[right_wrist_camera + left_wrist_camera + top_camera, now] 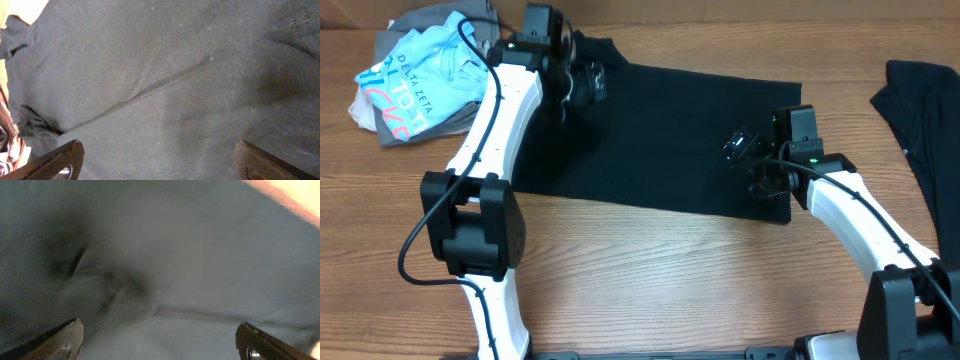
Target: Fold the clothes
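Observation:
A black T-shirt lies spread as a folded rectangle across the middle of the wooden table. My left gripper is over its far left part, open, with dark wrinkled fabric right under the fingers. My right gripper is over the shirt's right end, open, with flat black cloth and a seam below the fingers. No white tag shows.
A pile of clothes with a light blue printed shirt sits at the far left. Another black garment lies at the right edge. Bare wooden table is in front.

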### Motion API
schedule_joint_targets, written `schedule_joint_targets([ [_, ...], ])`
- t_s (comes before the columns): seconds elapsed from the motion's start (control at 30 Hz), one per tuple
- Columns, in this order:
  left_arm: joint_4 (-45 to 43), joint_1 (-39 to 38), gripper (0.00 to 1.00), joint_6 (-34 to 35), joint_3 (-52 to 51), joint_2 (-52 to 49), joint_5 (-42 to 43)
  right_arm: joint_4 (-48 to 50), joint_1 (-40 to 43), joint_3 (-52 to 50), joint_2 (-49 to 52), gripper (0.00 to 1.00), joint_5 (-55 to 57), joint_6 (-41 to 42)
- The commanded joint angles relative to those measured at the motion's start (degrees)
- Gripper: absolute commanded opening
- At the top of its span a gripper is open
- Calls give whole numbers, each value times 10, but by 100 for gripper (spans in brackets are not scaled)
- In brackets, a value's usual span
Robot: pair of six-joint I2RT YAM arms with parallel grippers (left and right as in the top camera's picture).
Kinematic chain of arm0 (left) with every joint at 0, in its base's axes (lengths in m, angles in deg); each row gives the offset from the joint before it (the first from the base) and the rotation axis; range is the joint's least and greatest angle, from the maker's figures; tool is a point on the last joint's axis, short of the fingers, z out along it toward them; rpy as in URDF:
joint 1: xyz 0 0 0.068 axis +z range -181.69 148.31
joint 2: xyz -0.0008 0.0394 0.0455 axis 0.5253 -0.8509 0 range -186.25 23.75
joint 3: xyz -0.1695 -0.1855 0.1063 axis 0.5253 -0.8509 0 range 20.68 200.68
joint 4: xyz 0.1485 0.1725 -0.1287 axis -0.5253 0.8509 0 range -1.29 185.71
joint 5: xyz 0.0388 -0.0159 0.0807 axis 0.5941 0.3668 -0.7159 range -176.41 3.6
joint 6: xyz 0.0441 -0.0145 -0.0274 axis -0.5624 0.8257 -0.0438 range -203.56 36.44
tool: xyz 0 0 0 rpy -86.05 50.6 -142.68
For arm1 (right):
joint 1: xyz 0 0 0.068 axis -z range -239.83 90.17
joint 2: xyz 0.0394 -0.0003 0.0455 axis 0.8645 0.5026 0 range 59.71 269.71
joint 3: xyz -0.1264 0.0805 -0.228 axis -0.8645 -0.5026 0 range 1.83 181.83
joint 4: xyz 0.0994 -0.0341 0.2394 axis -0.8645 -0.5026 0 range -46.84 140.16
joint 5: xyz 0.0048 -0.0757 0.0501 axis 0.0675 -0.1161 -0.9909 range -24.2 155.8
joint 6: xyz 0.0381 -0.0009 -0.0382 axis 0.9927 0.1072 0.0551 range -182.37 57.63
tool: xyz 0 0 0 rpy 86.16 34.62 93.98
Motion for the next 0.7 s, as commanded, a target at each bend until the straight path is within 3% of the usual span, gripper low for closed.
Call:
schedule_joint_targets([
  [0.0, 59, 14, 100, 77, 6, 14, -71, 4, -3, -3, 6, 100, 6, 2],
  [0.1, 81, 22, 100, 97, 6, 14, -80, 4, -3, -3, 6, 100, 6, 2],
  [0.67, 1, 26, 93, 166, 5, -73, -25, 4, -3, -3, 6, 100, 6, 2],
])
